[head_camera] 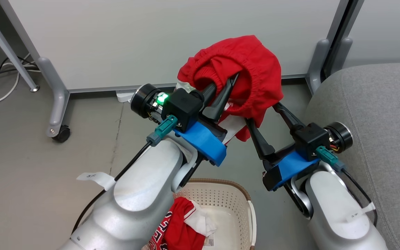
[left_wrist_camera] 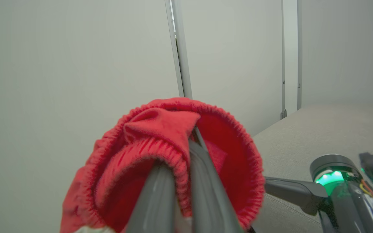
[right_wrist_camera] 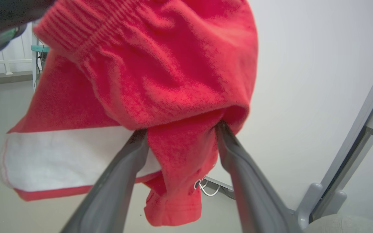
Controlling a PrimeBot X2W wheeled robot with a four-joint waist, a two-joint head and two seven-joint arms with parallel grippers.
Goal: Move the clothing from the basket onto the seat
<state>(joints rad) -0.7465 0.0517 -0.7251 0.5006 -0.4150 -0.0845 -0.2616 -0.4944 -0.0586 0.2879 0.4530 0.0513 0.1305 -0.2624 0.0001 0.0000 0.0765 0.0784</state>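
Left pincer (head_camera: 225,86): fingers together, clamped on a fold of the elastic waistband; the left wrist view shows the ribbed band nipped between the two dark fingers (left_wrist_camera: 160,194). Right pincer (head_camera: 260,113): fingers apart in a wide V, tips buried under the cloth. In the right wrist view a fold hangs down through the gap and the rest drapes over the tips, so on this side the cloth looks carried rather than pinched; judgement only, tips hidden. Held item: red shorts (head_camera: 241,66), bunched, aloft above the floor (head_camera: 82,146) in front of the pale partition panel (head_camera: 151,38). They touch neither basket nor seat. A white-trimmed leg (right_wrist_camera: 70,158) hangs down, on the left-arm side. Long axis of the bundle is not well defined; the waistband loop runs roughly from one pincer to the other. Key relation: the seat (head_camera: 377,114) lies to the robot's right of the shorts, just beyond the right arm and lower than the bundle. The right arm is therefore the nearer one, and the coming move looks like a carry to the right over the cushion edge, then down. The basket (head_camera: 221,182) sits low in the head view between the two forearms, near the robot's body. It holds the red jersey (head_camera: 177,225), crumpled, lettering partly visible. Count: garments 2 (1 aloft, 1 in basket, 0 on seat); basket 1; seat 1; pincers 2, both at the shorts. Task judged not yet half done.
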